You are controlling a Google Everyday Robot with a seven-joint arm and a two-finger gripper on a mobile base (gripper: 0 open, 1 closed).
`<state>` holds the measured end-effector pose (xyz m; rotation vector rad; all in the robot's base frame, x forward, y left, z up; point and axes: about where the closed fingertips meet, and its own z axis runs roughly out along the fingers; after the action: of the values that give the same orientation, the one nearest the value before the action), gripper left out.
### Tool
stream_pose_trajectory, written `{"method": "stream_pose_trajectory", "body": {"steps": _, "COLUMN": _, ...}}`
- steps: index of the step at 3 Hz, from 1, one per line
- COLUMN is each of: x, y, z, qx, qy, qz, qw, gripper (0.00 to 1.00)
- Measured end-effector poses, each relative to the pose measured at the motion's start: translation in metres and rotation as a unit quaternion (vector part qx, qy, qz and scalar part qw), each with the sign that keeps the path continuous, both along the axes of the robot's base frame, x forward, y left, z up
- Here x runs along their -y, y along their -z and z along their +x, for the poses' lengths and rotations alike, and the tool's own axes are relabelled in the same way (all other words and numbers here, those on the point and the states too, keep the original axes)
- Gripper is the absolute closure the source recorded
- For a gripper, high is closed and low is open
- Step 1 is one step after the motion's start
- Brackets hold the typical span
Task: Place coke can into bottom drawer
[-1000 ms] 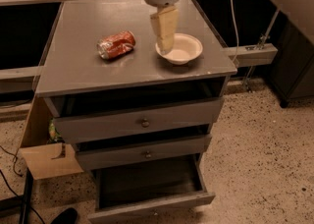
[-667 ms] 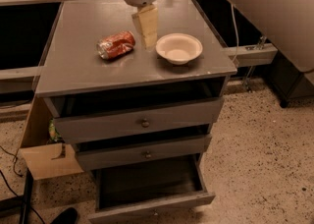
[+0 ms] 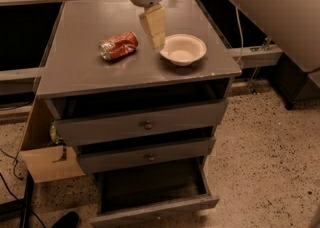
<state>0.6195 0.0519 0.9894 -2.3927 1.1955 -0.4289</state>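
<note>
The coke can [image 3: 118, 45], red-orange with a silver end, lies on its side on the grey cabinet top [image 3: 80, 72], left of centre. My gripper [image 3: 154, 28] hangs above the top between the can and the cream bowl [image 3: 183, 49], a short way right of the can and not touching it. It holds nothing that I can see. The bottom drawer [image 3: 157, 208] is pulled out at the foot of the cabinet, and its dark inside looks empty.
Two shallower grey drawers with round knobs [image 3: 148, 125] sit slightly ajar above the bottom drawer. A cardboard box [image 3: 47, 159] stands at the cabinet's left. My large pale arm [image 3: 270, 12] fills the upper right. The floor [image 3: 270, 162] is speckled.
My gripper has moved left, from over the cream bowl to between the bowl and the can. The can, bowl and drawers have not moved.
</note>
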Motion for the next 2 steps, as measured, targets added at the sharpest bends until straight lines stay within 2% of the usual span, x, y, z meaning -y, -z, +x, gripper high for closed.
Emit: {"method": "stream_pose_trajectory", "body": {"steps": 2, "x": 0.012, "y": 0.018, "z": 0.056, "qx": -0.007, "qy": -0.001, "qz": -0.049, "qw": 0.9988, "gripper": 0.0}}
